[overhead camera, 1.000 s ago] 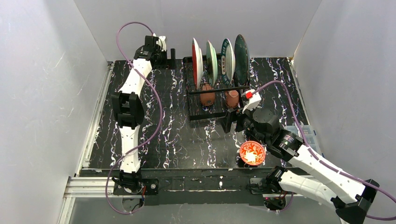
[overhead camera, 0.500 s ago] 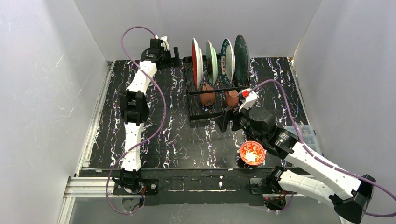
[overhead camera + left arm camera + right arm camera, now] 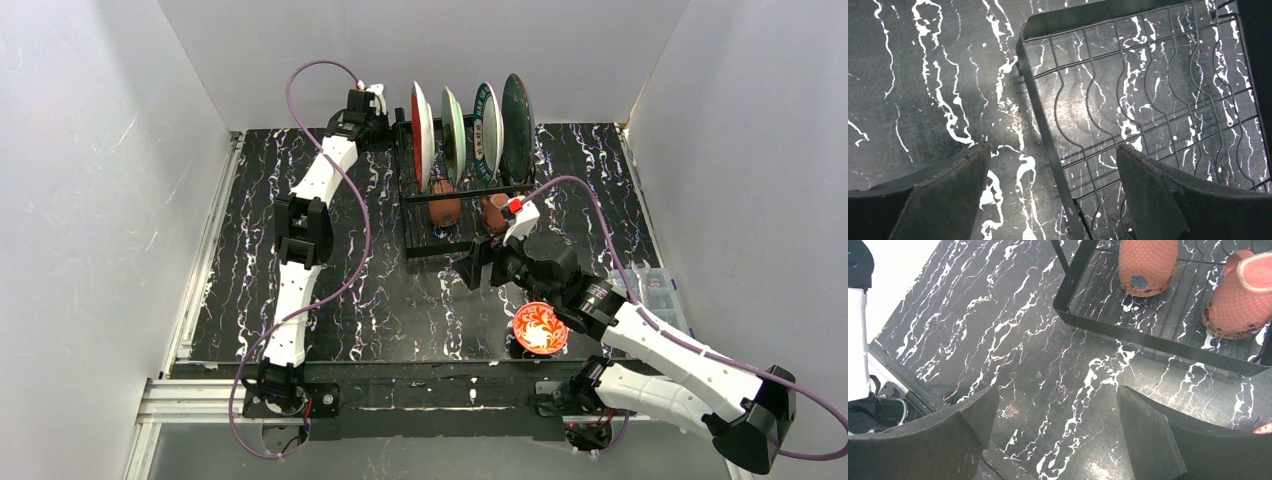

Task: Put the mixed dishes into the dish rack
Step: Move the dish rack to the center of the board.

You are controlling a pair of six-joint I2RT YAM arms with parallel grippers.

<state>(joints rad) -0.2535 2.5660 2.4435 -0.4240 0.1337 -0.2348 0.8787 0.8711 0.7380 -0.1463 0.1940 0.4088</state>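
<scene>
1. Seeing dish rack (image 3: 440, 248) at 12 o'clock on table (image 3: 300, 300).
2. Counting 4 plates (image 3: 517, 125) upright in it.
3. Finding 2 mugs (image 3: 444, 203) on its base.
4. Spotting 1 bowl (image 3: 540, 328) outside, 5 o'clock.
5. Noting left gripper (image 3: 1050, 150), rack's 10 o'clock, and right gripper (image 3: 1055, 390), its 6: jaws wide apart, empty.

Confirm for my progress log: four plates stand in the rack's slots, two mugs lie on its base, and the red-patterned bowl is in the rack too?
Wrong on the bowl: the top view shows the red-patterned bowl on the table in front of the dish rack, not in it. The four plates do stand in the slots and the two mugs lie on the base.
</scene>
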